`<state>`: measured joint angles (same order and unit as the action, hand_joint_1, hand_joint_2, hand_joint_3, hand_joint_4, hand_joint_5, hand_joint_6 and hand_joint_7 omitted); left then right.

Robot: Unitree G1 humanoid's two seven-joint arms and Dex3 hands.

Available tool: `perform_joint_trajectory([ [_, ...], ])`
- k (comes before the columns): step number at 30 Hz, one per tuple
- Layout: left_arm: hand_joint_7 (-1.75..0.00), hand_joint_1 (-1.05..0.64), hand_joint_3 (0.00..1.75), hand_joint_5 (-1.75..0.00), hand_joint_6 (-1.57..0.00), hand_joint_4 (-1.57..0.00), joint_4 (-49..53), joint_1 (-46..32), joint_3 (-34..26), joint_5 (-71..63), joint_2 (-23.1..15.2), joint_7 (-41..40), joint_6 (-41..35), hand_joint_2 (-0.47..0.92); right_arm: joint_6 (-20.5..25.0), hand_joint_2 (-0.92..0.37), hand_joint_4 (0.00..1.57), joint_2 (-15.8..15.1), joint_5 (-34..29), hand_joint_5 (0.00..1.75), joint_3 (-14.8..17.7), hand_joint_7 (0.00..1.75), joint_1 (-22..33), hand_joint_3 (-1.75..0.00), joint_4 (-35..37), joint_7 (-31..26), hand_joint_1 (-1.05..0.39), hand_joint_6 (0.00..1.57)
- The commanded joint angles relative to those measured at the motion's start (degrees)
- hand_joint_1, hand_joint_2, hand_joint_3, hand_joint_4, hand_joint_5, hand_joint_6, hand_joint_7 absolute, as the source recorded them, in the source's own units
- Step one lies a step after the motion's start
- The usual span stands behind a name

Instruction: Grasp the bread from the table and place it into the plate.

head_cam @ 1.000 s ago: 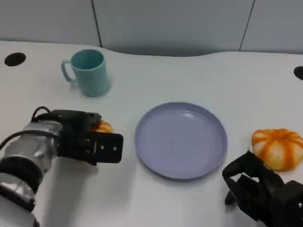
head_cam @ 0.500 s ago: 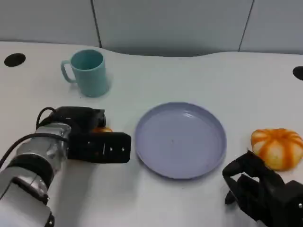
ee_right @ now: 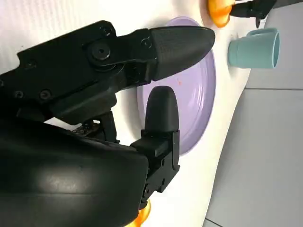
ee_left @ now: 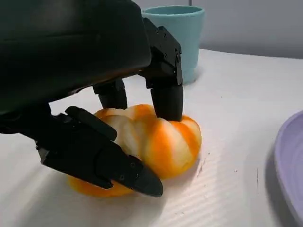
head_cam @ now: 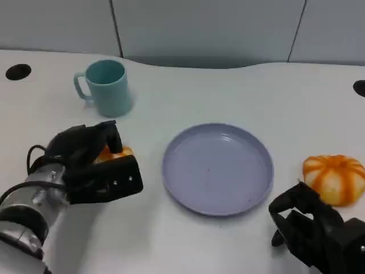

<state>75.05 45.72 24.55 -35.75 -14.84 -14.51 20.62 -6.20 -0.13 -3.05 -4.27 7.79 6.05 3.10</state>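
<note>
L hand point(head_cam: 94, 162): clamped on bread point(ee_left: 151, 142), thumb on one side, fingers point(ee_left: 165, 97) on top/far side; bread on table point(head_cam: 228, 91), still touching it in L wrist cam.
vs 0.5 s ago: L hand pulled back toward 8 o'clock and rotated, fingers now curled over bread; forearm point(head_cam: 34, 197) lower in frame. More of the orange crust visible now than before.
bread loc: at 9 o'clock of plate point(head_cam: 217, 169), just beside its rim, apart from it; at 6 o'clock of mug point(head_cam: 104, 87), near.
bread look: orange/white striped, round, pumpkin-like.
plate: lavender, centre of table, nothing in it. Unchanged vs earlier.
R hand point(head_cam: 311, 231): at 4 o'clock of plate, low in frame, fingers nearly closed, holding nothing. Same spot as 0.5 s ago.
2nd bread point(head_cam: 335, 178): same striped type, at 3 o'clock of plate, just beyond R hand, not touched. No shift.
mug: teal, upright, handle toward 9 o'clock, at 10 o'clock of plate, well apart. No shift.
R wrist cam: R fingers point(ee_right: 163, 118) nearly closed, in front of plate; mug and L hand w/ bread at far side.
table holes: black grommet point(head_cam: 17, 71) far L, another at far R edge.
</note>
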Motion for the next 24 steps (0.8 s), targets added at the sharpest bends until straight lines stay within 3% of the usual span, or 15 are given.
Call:
perform_joint_trajectory([
  [1,-1.75,-0.13,0.09,-1.75,-0.54,-0.78,-1.42,-1.33,-4.85,5.46,-1.61,0.91,3.36,0.89,0.19,-0.92,0.58,-0.43,0.24,1.75,0.38,1.75,0.13,-0.31,-0.28,-0.06,-0.28,0.38],
  [7,-1.75,-0.11,0.07,-1.75,-0.58,-0.80,-4.74,-1.81,-10.67,13.17,-1.64,8.44,8.12,0.88,-0.37,-0.92,0.58,-0.26,0.23,1.75,0.29,1.75,-0.37,-0.31,0.57,-0.12,-0.29,0.38],
  [13,-1.75,-0.05,0.07,-1.75,-0.62,-0.82,-11.19,-2.22,-14.99,20.82,0.83,17.64,10.94,0.87,-0.45,-0.92,0.58,-0.37,-0.42,1.75,0.14,1.75,-0.93,-0.31,1.14,-0.49,-0.29,0.38],
  [18,-1.75,-0.06,0.07,-1.75,-0.64,-0.85,-17.09,-1.44,-13.80,21.19,2.82,21.60,14.02,0.87,-1.15,-0.92,0.57,-0.39,-0.13,1.75,0.26,1.75,-1.46,-0.31,2.17,-0.08,-0.28,0.38],
  [24,-1.75,-0.06,0.06,-1.75,-0.69,-0.89,-19.90,1.31,-9.91,17.21,6.64,20.50,14.15,0.84,-1.74,-0.92,0.57,-0.42,-0.10,1.75,0.44,1.75,-2.01,-0.32,3.43,-0.05,-0.27,0.37],
])
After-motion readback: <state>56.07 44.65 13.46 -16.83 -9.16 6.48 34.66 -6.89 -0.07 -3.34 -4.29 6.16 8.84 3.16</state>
